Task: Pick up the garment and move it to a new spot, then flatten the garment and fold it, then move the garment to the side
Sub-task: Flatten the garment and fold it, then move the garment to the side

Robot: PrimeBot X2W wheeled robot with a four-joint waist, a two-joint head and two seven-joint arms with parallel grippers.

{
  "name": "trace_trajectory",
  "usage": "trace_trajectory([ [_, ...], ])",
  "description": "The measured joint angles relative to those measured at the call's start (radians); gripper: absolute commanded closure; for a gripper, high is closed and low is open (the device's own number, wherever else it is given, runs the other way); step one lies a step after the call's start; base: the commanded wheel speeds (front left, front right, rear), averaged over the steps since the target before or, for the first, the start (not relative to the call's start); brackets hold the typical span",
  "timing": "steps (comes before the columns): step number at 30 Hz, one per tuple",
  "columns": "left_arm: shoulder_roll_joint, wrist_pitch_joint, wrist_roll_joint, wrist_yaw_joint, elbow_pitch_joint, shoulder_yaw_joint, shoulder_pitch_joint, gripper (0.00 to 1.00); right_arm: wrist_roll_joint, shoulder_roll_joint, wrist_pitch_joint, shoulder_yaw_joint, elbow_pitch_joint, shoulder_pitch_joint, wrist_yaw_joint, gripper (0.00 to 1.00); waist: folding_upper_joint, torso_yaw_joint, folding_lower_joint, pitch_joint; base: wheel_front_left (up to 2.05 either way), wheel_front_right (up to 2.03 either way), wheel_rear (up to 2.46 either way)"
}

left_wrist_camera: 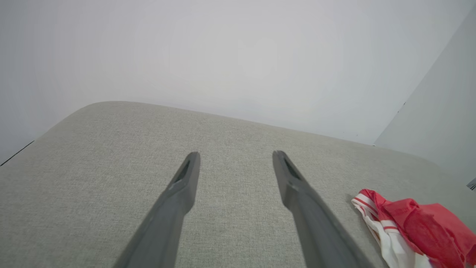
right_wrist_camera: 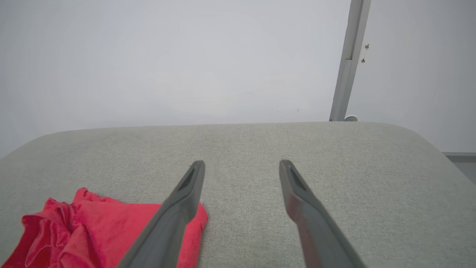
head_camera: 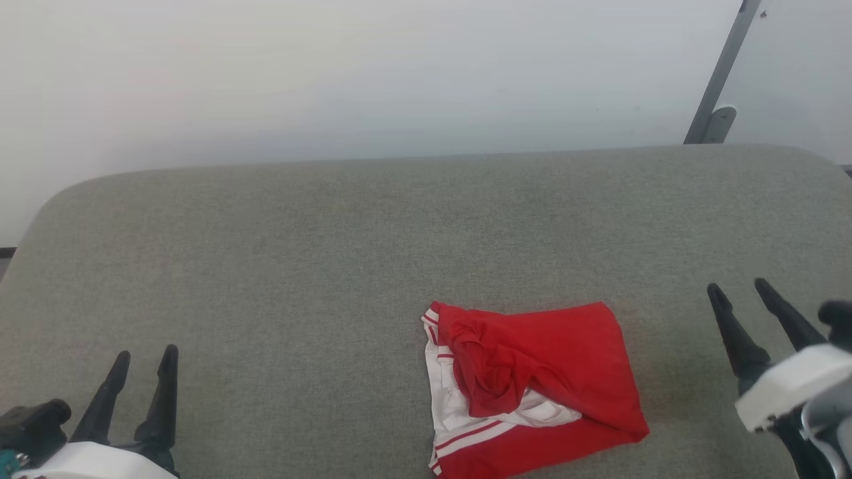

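Garment (head_camera: pixel 532 386) is lying crumpled on grey cushion (head_camera: pixel 333 253), pole (head_camera: pixel 722 66) behind; left gripper (head_camera: pixel 147 352) and right gripper (head_camera: pixel 737 285) are hovering spread, flanking it.

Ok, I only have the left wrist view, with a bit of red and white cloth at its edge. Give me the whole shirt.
Observer: The garment lies in a rough folded bundle on the near side of the grey cushion, red on top, with a white striped sleeve showing beneath on its left.
Operator: Now place the right hand for me.
Observer: The right hand hovers to the garment's right, open, apart from it and holding nothing.
Operator: Report anything behind the cushion.
Observer: A grey metal post stands by the wall at the far right corner.
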Motion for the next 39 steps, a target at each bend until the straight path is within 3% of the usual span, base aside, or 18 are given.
trace_trajectory([
  [15,0.004,-0.001,-0.002,0.007,-0.007,0.005,0.016,0.00,-0.051,0.044,-0.061,-0.090,-0.005,0.099,0.000,0.00,0.0000,0.001,0.0000,-0.006,0.00,0.00,0.00],
  [39,0.014,0.000,-0.004,0.016,-0.015,-0.009,0.014,0.00,-0.072,0.066,-0.003,-0.076,-0.044,0.123,0.000,0.00,0.0000,0.025,0.0000,0.000,0.00,0.00,0.00],
])
